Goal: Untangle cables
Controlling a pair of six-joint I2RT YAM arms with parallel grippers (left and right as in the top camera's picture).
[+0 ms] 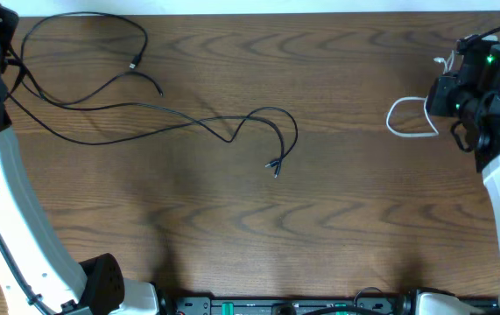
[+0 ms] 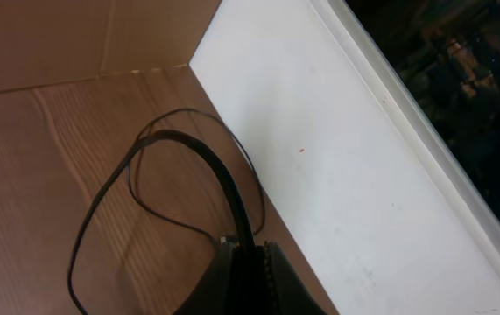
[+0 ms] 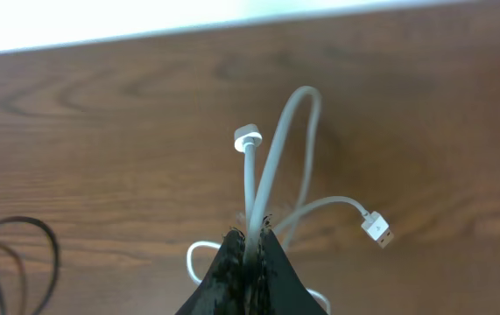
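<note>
We see the black cables (image 1: 229, 139) spread over the left and middle of the wooden table (image 1: 363, 210). They run from the far left corner in wide loops, cross at a kink, and end in a pair of small plug ends (image 1: 273, 164) near the table's middle. The white cable (image 1: 403, 122) lies well apart from them at the right side, as a small loop just beside the right arm. From overhead both sets of fingertips are tucked under the arms, so we rely on the wrist cameras for the grips. In the left wrist view the left gripper (image 2: 250, 252) has its fingers pressed together on the black cables (image 2: 179, 140), which arch up out of the fingertips and curl down onto the table beside a white panel (image 2: 346, 157). Whether one strand or two is pinched there we cannot say, since the view is dim. In the right wrist view the right gripper (image 3: 251, 234) is clamped on the white cable (image 3: 274, 166), whose strands rise from between the fingers. One end carries a small white plug (image 3: 248, 137) and the other a flat metal-tipped plug (image 3: 377, 229). These details are lost from overhead.
</note>
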